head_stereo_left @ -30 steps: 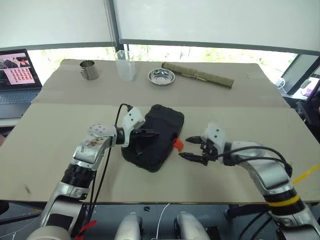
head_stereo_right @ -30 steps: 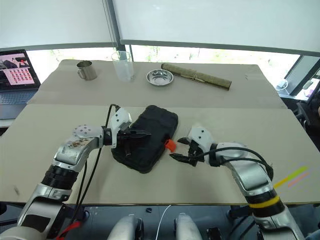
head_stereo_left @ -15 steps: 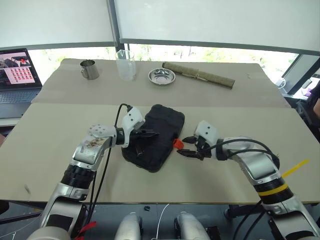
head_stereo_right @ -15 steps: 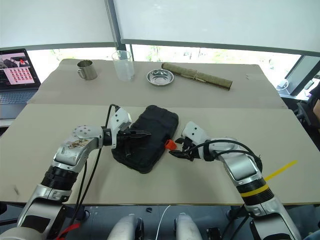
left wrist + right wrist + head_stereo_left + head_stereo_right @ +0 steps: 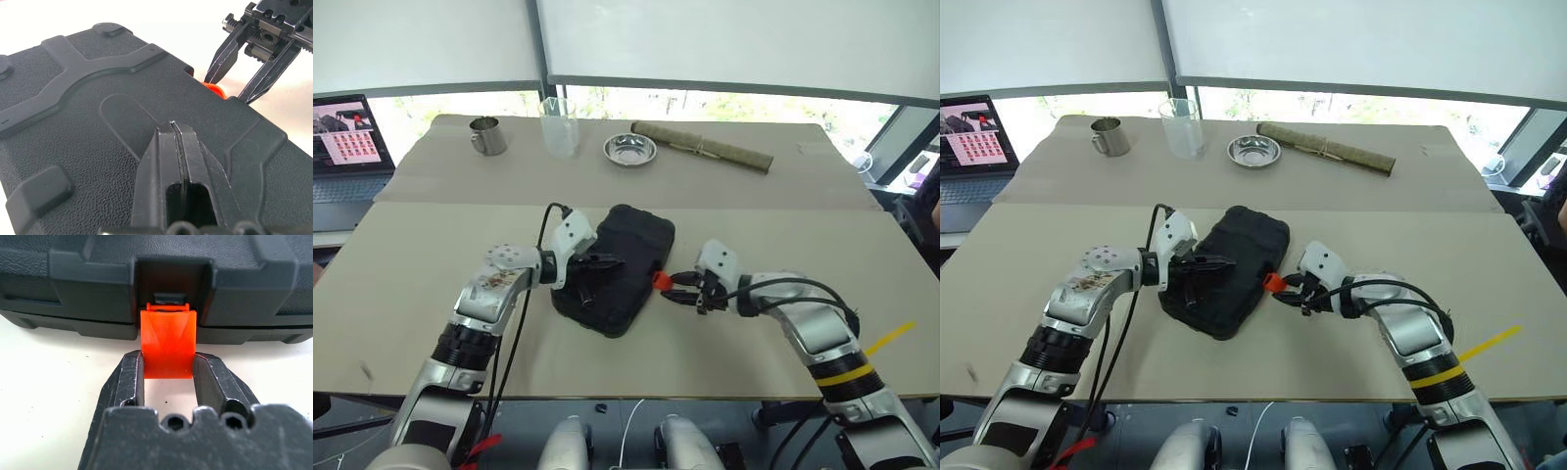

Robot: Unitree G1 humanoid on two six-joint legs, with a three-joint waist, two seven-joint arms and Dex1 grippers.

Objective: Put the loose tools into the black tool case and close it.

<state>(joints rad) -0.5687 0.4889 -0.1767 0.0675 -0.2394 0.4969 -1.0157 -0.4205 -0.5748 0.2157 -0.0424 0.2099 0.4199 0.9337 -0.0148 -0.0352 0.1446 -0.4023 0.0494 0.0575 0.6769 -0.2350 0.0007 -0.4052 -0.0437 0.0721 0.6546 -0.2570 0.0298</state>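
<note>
You have the black textured plastic tool case (image 5: 615,267) lying shut in the middle of the beige paper-covered tabletop (image 5: 401,284), and everything else is best placed from it. Your left end effector (image 5: 610,262) rests on the case's lid with its two black fingers pressed together, tips on the pebbled surface between the raised moulded ribs. At the case's right-hand edge the small orange plastic latch (image 5: 168,342) hangs out from a recess in the front wall, its flap lying away from the lid. Your right end effector (image 5: 168,377) sits just beside that edge with one finger on each side of the orange flap, both touching it, so the latch is pinched between them; the fingertips stop just short of the case wall. Beyond the case, along the far strip of the tabletop, you can see a small steel mug (image 5: 487,136), a clear plastic measuring cup (image 5: 559,127), a shallow round metal dish (image 5: 629,150) and a long rolled bamboo mat (image 5: 702,147), all well apart from the case. An open laptop (image 5: 347,147) with a lit screen stands off the far left corner of the tabletop.
</note>
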